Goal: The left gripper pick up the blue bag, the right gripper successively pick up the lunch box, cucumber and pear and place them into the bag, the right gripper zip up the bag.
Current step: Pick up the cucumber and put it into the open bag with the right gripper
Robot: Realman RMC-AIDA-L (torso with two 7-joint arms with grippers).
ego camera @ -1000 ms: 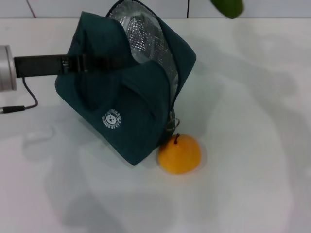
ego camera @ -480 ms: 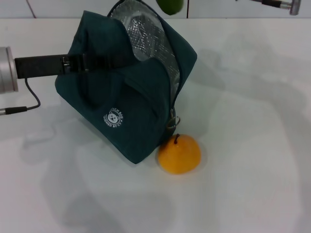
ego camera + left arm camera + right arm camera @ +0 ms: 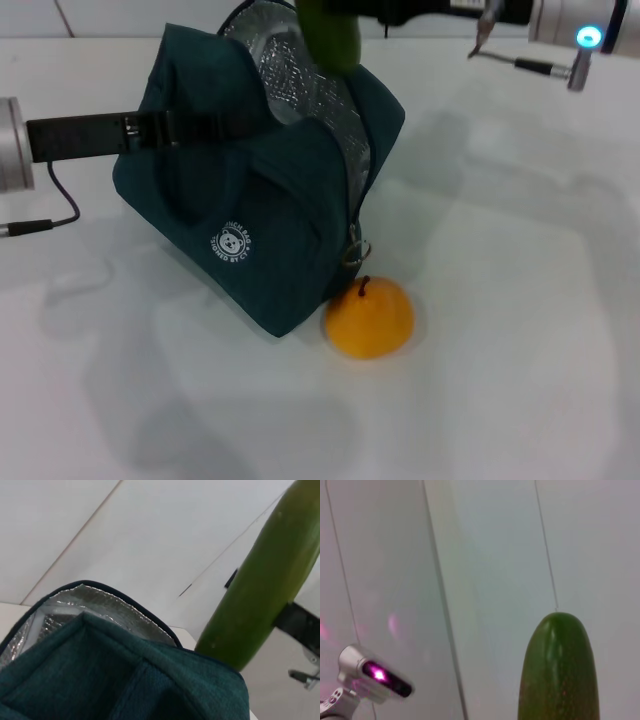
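Note:
The blue bag (image 3: pixel 260 200) stands tilted on the white table, its mouth open and its foil lining showing. My left gripper (image 3: pixel 178 128) reaches in from the left and is shut on the bag's handle. My right gripper (image 3: pixel 352 8) at the top edge is shut on the cucumber (image 3: pixel 330 38), which hangs upright just above the bag's open mouth. The cucumber also shows in the left wrist view (image 3: pixel 260 590) over the bag's rim (image 3: pixel 125 680), and in the right wrist view (image 3: pixel 560 675). The pear (image 3: pixel 369 318) lies on the table against the bag's front corner. The lunch box is not in view.
A black cable (image 3: pixel 50 215) trails from my left arm's silver wrist (image 3: pixel 10 145) across the table at the left. My right arm's silver wrist with a blue light (image 3: pixel 585 32) is at the top right. The white table (image 3: pixel 520 300) stretches to the right of the bag.
My right arm has come into view from the top right and carried the cucumber leftward and down to above the bag's mouth. The bag, left gripper and pear have not moved.

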